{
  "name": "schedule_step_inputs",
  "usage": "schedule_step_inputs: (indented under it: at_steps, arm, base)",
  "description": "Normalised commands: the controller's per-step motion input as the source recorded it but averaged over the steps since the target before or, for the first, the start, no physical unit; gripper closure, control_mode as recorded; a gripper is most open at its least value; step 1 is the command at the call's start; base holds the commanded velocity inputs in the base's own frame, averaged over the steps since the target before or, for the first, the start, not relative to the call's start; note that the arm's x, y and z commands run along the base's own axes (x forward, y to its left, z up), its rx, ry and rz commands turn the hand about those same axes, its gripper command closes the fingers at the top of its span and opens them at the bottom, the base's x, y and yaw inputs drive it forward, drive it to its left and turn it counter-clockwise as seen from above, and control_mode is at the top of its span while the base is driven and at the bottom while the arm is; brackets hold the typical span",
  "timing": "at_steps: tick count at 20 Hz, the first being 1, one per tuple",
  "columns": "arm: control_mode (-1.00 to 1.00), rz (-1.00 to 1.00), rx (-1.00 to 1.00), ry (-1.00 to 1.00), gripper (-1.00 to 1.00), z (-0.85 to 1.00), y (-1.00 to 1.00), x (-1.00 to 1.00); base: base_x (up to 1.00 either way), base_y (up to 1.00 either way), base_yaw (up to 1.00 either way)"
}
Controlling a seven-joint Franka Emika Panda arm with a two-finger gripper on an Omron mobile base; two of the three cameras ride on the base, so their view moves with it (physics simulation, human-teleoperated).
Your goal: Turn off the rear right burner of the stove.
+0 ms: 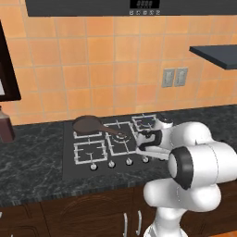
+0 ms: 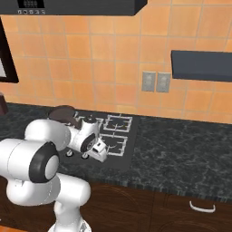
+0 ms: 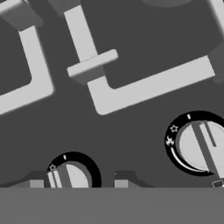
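The stove [image 1: 69,159] is a black glass cooktop set in the dark counter, with a row of small silver knobs [image 1: 111,164] along its front. The rear right burner [image 1: 145,121] [image 2: 118,122] sits under a pale square grate, and I see no blue flame on it. My gripper [image 3: 81,181] is low over the front right of the cooktop, open, its fingertips [image 3: 124,180] on either side of one silver knob [image 3: 70,175]. Another knob [image 3: 201,144] lies to the right in the hand view. The gripper is visible in both base views.
A dark brown pan [image 1: 87,124] [image 2: 61,112] rests on the rear left burner, its handle reaching toward the central burner [image 1: 121,136]. Pale grate bars [image 3: 131,87] run just beyond the knobs. A dark bottle [image 1: 5,126] stands at far left. A shelf [image 1: 217,54] juts out upper right.
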Motion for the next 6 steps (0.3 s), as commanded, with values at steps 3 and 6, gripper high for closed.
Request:
schedule_step_inputs:
  at_steps: [3, 6]
  arm:
    - [-1.00, 0.00, 0.00, 0.00, 1.00, 0.00, 0.00, 0.00]
    - [-1.00, 0.00, 0.00, 0.00, 1.00, 0.00, 0.00, 0.00]
  base:
    - [0.00, 0.00, 0.00]
    - [0.00, 0.00, 0.00]
